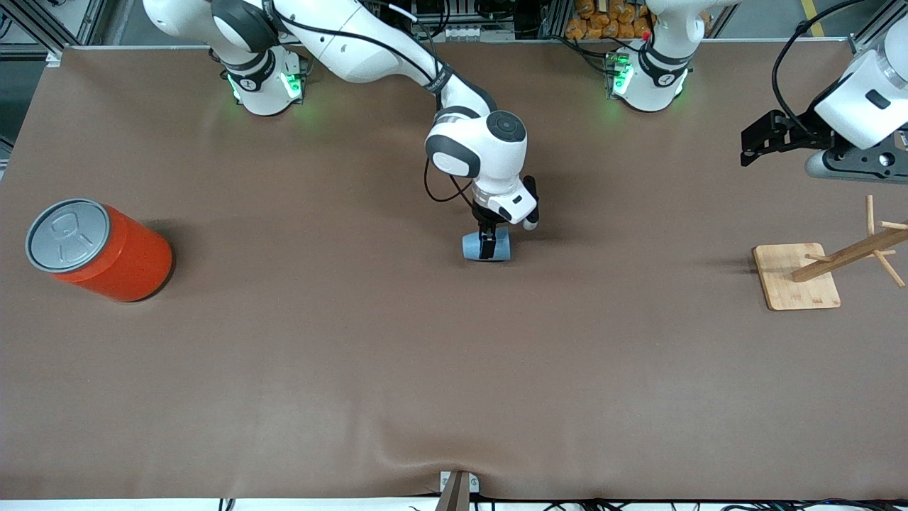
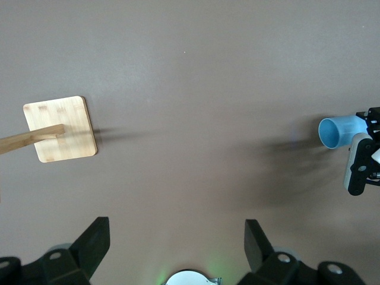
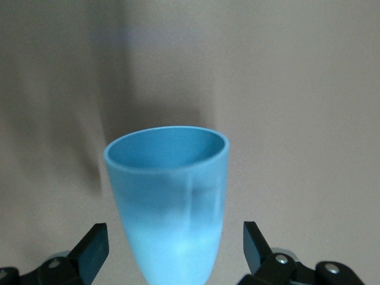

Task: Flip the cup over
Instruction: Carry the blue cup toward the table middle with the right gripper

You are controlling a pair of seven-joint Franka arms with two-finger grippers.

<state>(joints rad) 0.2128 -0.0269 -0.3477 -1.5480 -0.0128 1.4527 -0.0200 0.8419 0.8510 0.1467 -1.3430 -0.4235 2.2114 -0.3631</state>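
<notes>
1. Small light blue tapered plastic cup [image 1: 486, 246] lies on its side mid-table, mouth toward the left arm's end.
2. Right gripper [image 1: 487, 243] straddles it, fingers [image 3: 90, 248] spread, not clamped. Flip not done.
3. Left gripper [image 2: 175, 240] waits, released, over the table at 12 o'clock from the bamboo peg rack [image 1: 798, 276].
4. Cup base hidden.

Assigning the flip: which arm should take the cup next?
Right. The right gripper is down at the cup lying mid-table, fingers open either side of it. The left gripper waits over the table's end near the wooden stand.
</notes>
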